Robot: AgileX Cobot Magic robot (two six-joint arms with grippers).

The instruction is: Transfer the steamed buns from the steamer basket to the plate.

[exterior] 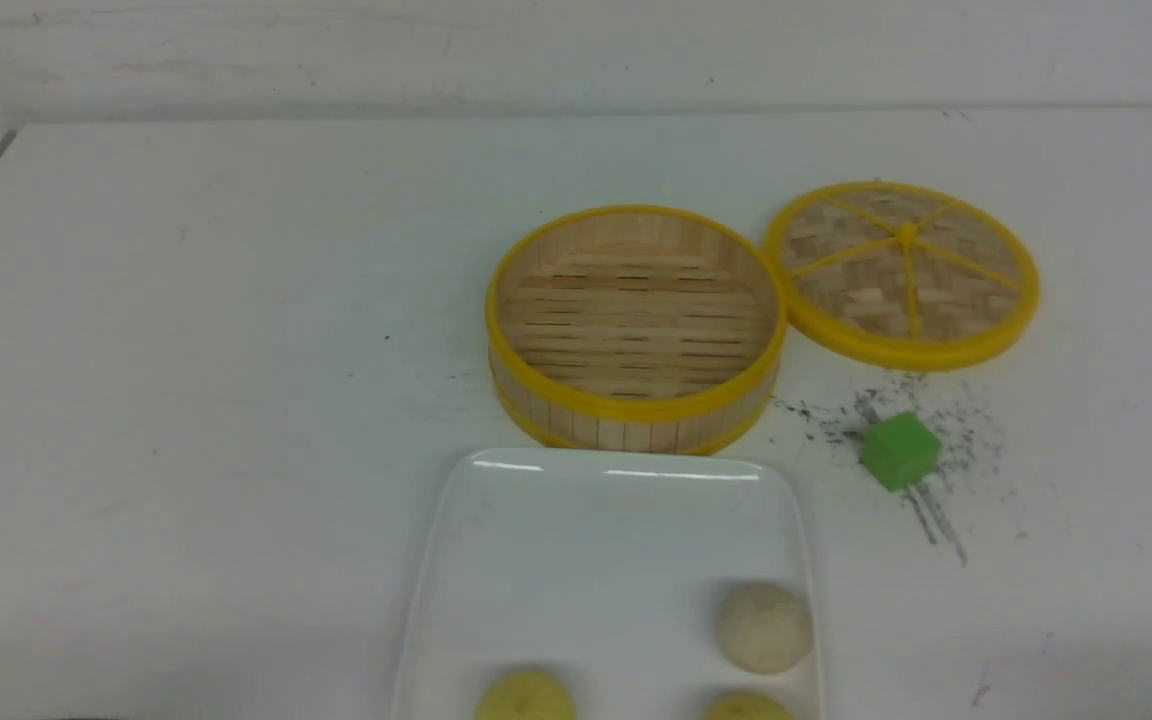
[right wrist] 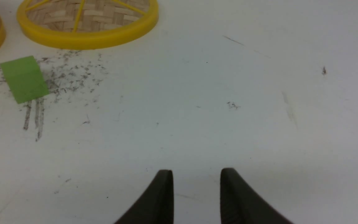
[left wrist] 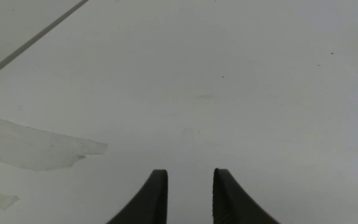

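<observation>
White table (exterior: 186, 400): no readable writing; left hand (left wrist: 190, 174) and right hand (right wrist: 196, 174) spread, empty.

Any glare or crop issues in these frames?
Front view: glare streaks on the plate far rim; two yellow buns cut off by the frame edge. Left wrist view: dim, greyish, only table. Right wrist view: evenly lit, green cube sharp.

Two yellow steamed buns (exterior: 526, 697) and the plate (exterior: 456, 560) run off the front view's bottom edge.
</observation>
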